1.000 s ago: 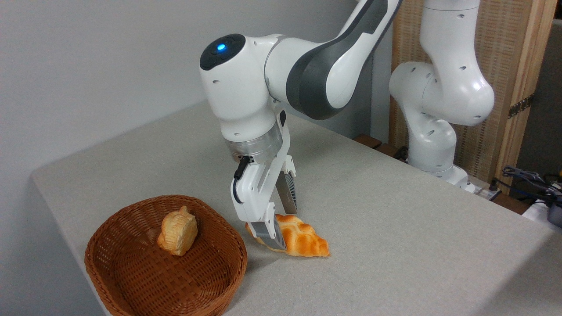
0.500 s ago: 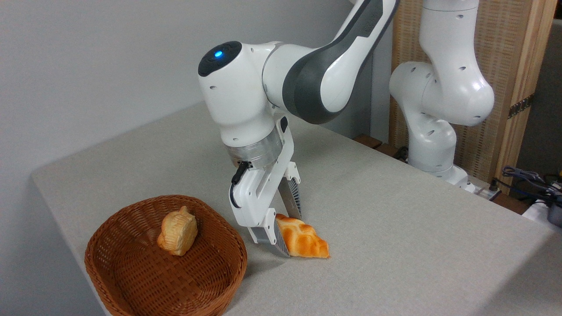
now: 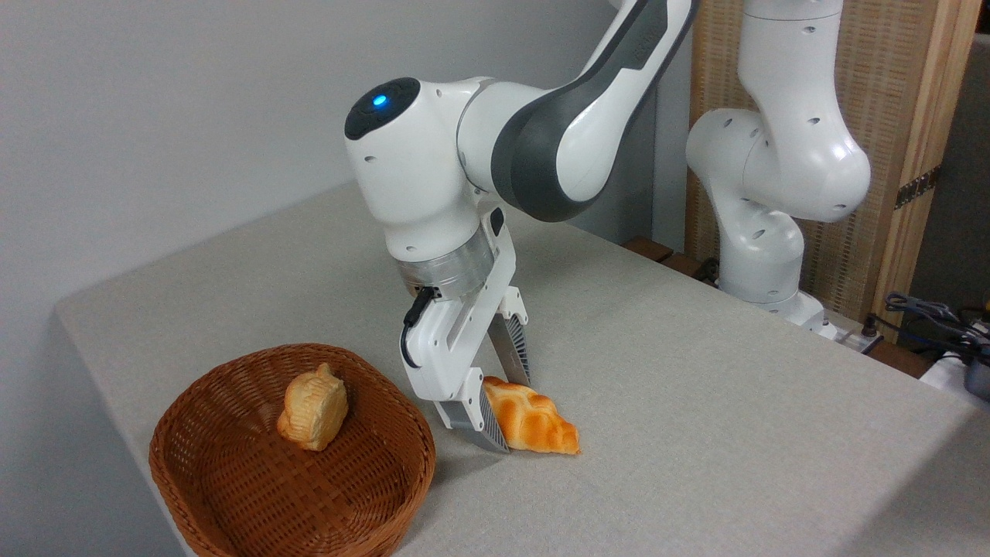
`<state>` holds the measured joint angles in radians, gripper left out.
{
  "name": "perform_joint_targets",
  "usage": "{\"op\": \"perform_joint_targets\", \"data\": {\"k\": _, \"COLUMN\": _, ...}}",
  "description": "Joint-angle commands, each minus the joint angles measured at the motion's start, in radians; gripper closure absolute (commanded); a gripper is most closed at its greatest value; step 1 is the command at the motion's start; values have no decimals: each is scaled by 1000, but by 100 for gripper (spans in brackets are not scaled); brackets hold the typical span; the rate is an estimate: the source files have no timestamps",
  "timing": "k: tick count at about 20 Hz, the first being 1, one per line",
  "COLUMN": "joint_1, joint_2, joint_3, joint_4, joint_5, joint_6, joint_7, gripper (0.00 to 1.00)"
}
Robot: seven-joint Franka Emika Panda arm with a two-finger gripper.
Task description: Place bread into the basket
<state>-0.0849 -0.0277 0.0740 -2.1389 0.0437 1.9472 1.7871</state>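
Wrist lowered slightly; gripper (image 3: 503, 406) tilted, open fingers straddling bread's (image 3: 532, 418) middle, tip on table (image 3: 696, 402), beside basket (image 3: 232, 480).

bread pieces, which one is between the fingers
The long braided golden-orange bread lying on the table, with the gripper fingers on either side of its middle. The other piece, the small pale fish-shaped pastry, sits in the basket, untouched.

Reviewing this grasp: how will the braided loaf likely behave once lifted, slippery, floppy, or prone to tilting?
The bread looks glossy, so possibly slippery. The open gripper straddles its middle, so the pointed end may droop. It probably stays stiff, keeping its shape between the fingers.
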Motion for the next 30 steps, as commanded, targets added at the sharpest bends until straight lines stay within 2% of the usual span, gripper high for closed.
{"op": "perform_joint_targets", "data": {"k": 1, "joint_1": -6, "joint_2": -6, "joint_3": 6, "joint_4": -13, "joint_5": 16, "joint_6": 6, "joint_7": -2, "gripper": 47}}
{"op": "perform_joint_targets", "data": {"k": 5, "joint_1": -6, "joint_2": -8, "joint_3": 4, "joint_4": -13, "joint_5": 16, "joint_6": 4, "joint_7": -35, "gripper": 47}}
{"op": "perform_joint_targets", "data": {"k": 13, "joint_1": -6, "joint_2": -15, "joint_3": 3, "joint_4": -12, "joint_5": 16, "joint_6": -10, "joint_7": -38, "gripper": 46}}
{"op": "perform_joint_targets", "data": {"k": 21, "joint_1": -7, "joint_2": -99, "joint_3": -3, "joint_4": 8, "joint_5": 5, "joint_6": -73, "joint_7": -41, "gripper": 44}}
{"op": "perform_joint_targets", "data": {"k": 25, "joint_1": -9, "joint_2": -107, "joint_3": -14, "joint_4": 62, "joint_5": 1, "joint_6": -108, "joint_7": -47, "gripper": 44}}
{"op": "perform_joint_targets", "data": {"k": 30, "joint_1": -9, "joint_2": -107, "joint_3": -13, "joint_4": 129, "joint_5": -30, "joint_6": -108, "joint_7": -71, "gripper": 44}}
